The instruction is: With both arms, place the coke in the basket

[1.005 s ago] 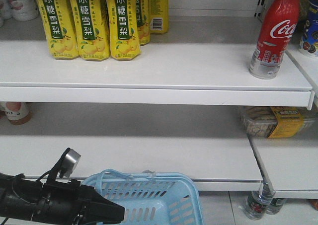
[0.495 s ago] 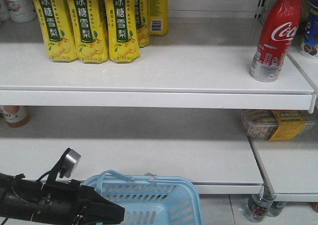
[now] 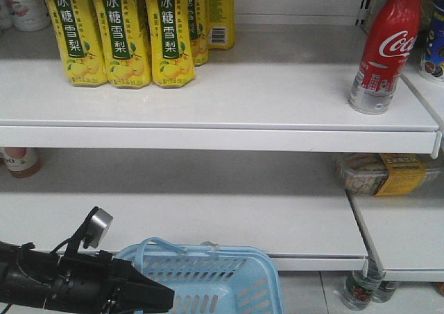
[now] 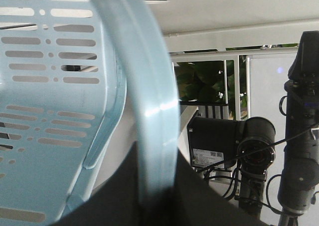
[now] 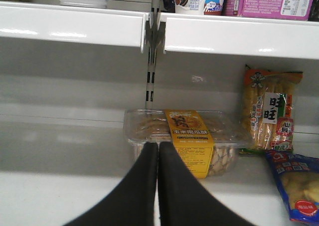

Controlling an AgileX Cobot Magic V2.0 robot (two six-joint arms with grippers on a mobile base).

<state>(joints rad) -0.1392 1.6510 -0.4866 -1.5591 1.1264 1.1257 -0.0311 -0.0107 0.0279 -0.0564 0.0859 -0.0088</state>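
Left wrist: left end effector [image 4: 158, 192] clamps basket [image 4: 35, 94] handle; right end effector [image 5: 158, 150] closed

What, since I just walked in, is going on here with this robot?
A two-armed robot is meant to put a coke into a basket. Its left pincer appears to grip the light blue basket by a loop handle, down low. The right pincer is shut and empty, pointing at a clear snack box. The coke stands upright on the upper shelf, not yet touched.
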